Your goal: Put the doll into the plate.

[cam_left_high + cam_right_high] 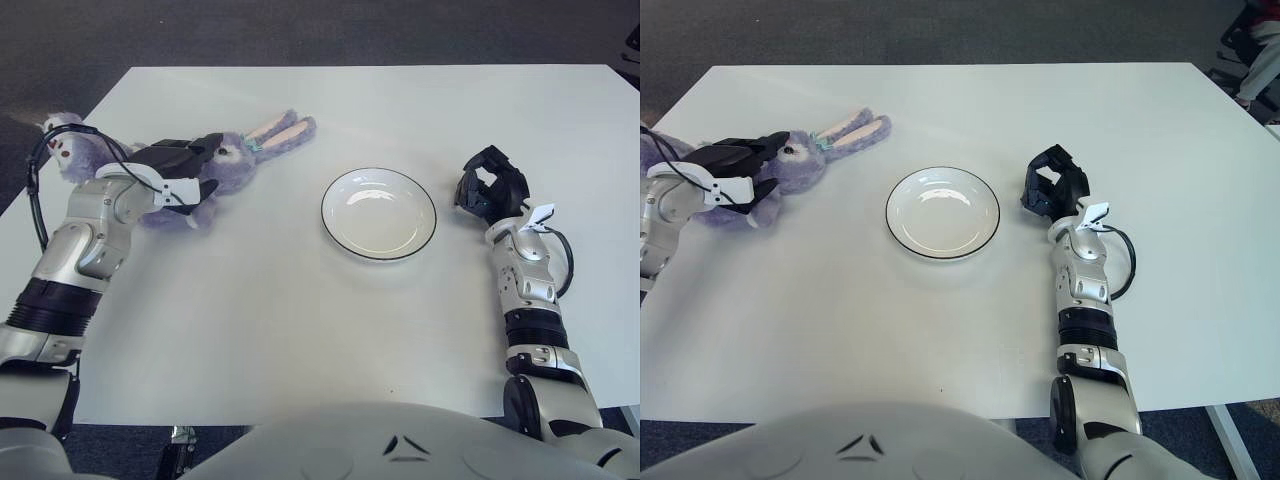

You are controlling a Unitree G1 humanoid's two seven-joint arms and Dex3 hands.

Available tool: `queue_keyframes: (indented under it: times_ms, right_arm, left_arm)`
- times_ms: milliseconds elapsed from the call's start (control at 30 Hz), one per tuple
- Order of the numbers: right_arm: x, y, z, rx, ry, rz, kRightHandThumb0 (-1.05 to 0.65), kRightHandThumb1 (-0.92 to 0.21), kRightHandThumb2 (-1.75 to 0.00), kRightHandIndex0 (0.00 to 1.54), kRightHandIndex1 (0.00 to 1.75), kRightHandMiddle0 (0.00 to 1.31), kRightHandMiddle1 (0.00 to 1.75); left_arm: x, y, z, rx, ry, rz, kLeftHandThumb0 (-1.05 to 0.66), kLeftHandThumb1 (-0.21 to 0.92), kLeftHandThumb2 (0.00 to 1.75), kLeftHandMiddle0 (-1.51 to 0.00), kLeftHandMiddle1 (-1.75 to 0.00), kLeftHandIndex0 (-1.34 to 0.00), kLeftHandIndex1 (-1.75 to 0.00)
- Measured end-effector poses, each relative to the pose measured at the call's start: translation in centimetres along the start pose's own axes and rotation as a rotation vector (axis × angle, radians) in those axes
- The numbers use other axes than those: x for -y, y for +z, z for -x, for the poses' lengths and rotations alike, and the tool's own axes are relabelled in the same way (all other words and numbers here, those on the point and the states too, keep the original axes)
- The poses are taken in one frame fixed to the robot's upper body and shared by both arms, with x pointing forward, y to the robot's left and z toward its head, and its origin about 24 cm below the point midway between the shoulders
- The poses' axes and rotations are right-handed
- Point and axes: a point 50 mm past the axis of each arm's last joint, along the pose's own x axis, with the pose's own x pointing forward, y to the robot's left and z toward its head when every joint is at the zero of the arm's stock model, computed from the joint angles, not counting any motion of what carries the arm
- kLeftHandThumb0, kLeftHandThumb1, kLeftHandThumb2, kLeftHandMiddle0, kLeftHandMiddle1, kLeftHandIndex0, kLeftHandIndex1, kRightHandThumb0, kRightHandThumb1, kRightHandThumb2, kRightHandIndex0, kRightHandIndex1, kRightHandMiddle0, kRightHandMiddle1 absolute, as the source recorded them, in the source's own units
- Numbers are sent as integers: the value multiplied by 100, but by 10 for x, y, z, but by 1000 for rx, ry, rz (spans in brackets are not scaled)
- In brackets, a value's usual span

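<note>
Your left hand (180, 165) lies across the back of the purple rabbit doll (225, 160), its dark fingers laid along the body; whether they have closed on the plush or only rest over it you cannot tell from here. The doll is flat on the white table (300, 320) near the far left corner, head and pink-lined ears (285, 130) pointing toward the middle, its hind feet showing to the left of your wrist. By my reading you are at the grasp step: the doll is not lifted, and it sits well apart from the plate. Your next move calls for a firm close around the soft torso, then a lift high enough that the limp ears clear the rim, and a carry to your right. Expect the plush to sag and swing, so hold near the middle of the body. The plate (340, 238), white with a thin dark rim, stands near the table's centre and holds nothing. Your right hand (490, 190) shows just right of the plate, fingers curled in on themselves with nothing between them, idle.
</note>
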Motion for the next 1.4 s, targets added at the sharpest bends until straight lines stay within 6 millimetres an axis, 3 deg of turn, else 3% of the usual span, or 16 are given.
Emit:
queue_keyframes:
  times_ms: [100, 167, 200, 233, 333, 433, 533, 900, 1167, 1200, 1400]
  right_arm:
    - [0, 1, 0, 2, 0, 0, -44, -45, -115, 103, 175, 51, 175]
    - [0, 1, 0, 3, 0, 0, -44, -45, -115, 103, 175, 51, 175]
    - [0, 1, 0, 4, 0, 0, -44, -45, -115, 103, 175, 51, 175]
    - [0, 1, 0, 3, -1, 1, -44, -45, -115, 102, 175, 51, 175]
    - [1, 0, 1, -1, -6, 2, -44, -45, -115, 100, 175, 51, 175]
    - [1, 0, 1, -5, -9, 2, -44, -46, -114, 99, 175, 50, 175]
    - [2, -1, 2, -10, -13, 3, -44, -47, -113, 98, 175, 50, 175]
    - [4, -1, 3, -23, -26, 11, -43, -50, -109, 96, 175, 47, 175]
    - [3, 0, 3, -22, -20, 14, -43, -50, -108, 96, 175, 47, 175]
    - [1, 0, 3, -21, -17, 14, -42, -51, -107, 95, 175, 47, 175]
    - [1, 0, 4, -28, -30, 26, -42, -53, -105, 94, 175, 45, 175]
  left_arm:
    - [0, -2, -2, 6, 11, 7, -98, 92, 126, -59, -132, 0, -34]
    - [1, -3, -4, 13, 25, 5, -97, 92, 125, -58, -135, 0, -34]
    - [2, -4, -6, 16, 33, 6, -97, 92, 125, -53, -121, 0, -33]
    - [3, -5, -8, 19, 43, 8, -97, 92, 125, -38, -94, 0, -29]
    - [6, -6, -16, 40, 97, 24, -98, 92, 126, -24, -50, 0, -24]
    - [12, -8, -21, 57, 140, 42, -99, 92, 128, -20, -30, 0, -20]
    - [15, -6, -24, 87, 181, 53, -99, 92, 130, -18, -22, 0, -20]
    - [18, 21, -45, 182, 302, 146, -92, 92, 131, -22, -16, 0, -44]
    - [18, 48, -75, 203, 365, 248, -87, 92, 131, -24, -15, 0, -59]
    - [16, 63, -82, 238, 382, 264, -85, 92, 131, -24, -15, 0, -63]
    - [16, 79, -91, 271, 391, 273, -86, 92, 133, -24, -15, 0, -66]
